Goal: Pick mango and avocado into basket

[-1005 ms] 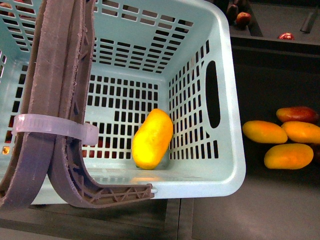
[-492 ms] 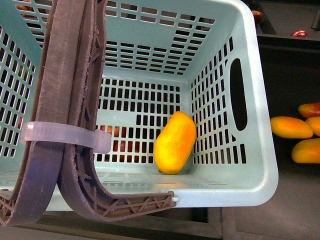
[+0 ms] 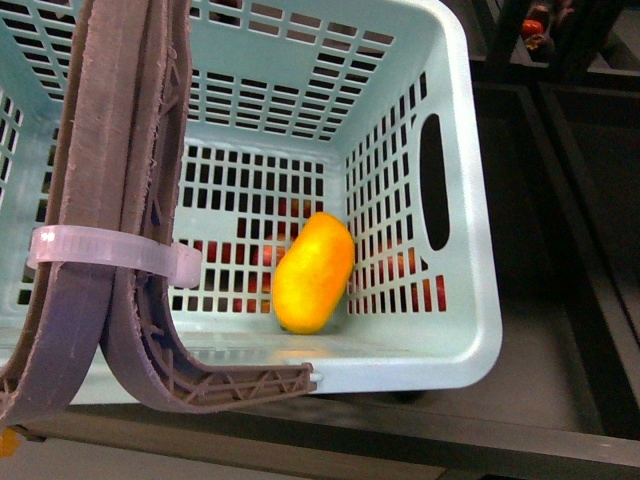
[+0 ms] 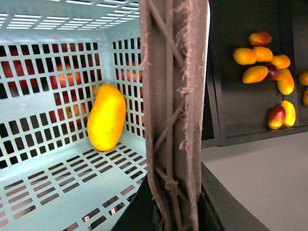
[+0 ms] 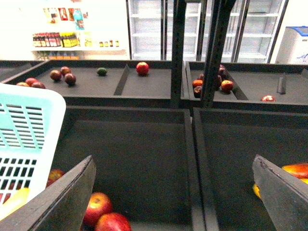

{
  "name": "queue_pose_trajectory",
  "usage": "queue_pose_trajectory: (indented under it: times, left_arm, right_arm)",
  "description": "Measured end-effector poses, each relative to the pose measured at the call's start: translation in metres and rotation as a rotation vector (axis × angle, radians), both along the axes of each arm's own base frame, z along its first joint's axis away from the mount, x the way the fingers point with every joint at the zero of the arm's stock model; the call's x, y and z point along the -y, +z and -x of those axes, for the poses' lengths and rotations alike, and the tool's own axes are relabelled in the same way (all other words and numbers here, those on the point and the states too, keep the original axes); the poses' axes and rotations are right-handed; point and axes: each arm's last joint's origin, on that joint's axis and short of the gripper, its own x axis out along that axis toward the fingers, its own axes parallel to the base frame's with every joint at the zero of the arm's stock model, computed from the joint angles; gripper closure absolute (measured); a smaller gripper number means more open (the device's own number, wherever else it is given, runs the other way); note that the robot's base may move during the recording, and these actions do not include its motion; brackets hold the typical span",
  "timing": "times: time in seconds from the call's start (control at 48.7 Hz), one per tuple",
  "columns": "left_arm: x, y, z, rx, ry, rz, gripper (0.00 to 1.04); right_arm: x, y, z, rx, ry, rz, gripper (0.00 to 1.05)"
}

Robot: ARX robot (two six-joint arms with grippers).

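Observation:
The light teal basket [image 3: 470, 200] fills the front view, hanging by its brown-grey handles [image 3: 110, 200], which a white zip tie [image 3: 100, 250] binds together. My left gripper [image 4: 175, 214] is shut on the handles [image 4: 173, 96]. One yellow-orange mango [image 3: 313, 272] lies on the slotted floor against the right wall, and the left wrist view also shows this mango [image 4: 106, 123]. My right gripper [image 5: 175, 192] is open over dark bins, holding nothing. A small dark green fruit [image 5: 102, 71] lies in a far bin, too small to tell whether it is the avocado.
Red apples [image 5: 98, 207] lie in the bin beneath the basket and show through its slots [image 3: 400, 265]. Loose mangoes, some red-blushed [image 4: 262, 62], sit in a bin to the side. Dark dividers [image 5: 190, 144] and upright posts [image 5: 178, 48] separate the bins.
The basket swung right and then back left in the front view. The loose mangoes on the right have left that view, and red apples now show under the basket floor.

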Motion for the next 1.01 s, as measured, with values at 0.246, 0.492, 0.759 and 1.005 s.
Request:
queue_pose_trajectory:
  times: [0.246, 0.492, 0.759, 1.005]
  left_arm:
    - [0.0001, 0.0, 0.0, -0.003, -0.001, 0.005, 0.95]
    - [-0.0001, 0.0002, 0.0001, 0.001, 0.004, 0.0, 0.95]
    - [-0.0002, 0.0004, 0.0001, 0.0, 0.003, 0.002, 0.95]
    - [0.0, 0.0003, 0.0001, 0.0, 0.002, 0.003, 0.95]
  right_arm:
    - [0.0, 0.0003, 0.0001, 0.003, 0.0, 0.0, 0.08]
    - [0.0, 0.0003, 0.0001, 0.003, 0.0, 0.0, 0.08]
    - [0.0, 0.0003, 0.0001, 0.003, 0.0, 0.0, 0.08]
    - [0.0, 0.0002, 0.0, 0.002, -0.001, 0.0, 0.08]
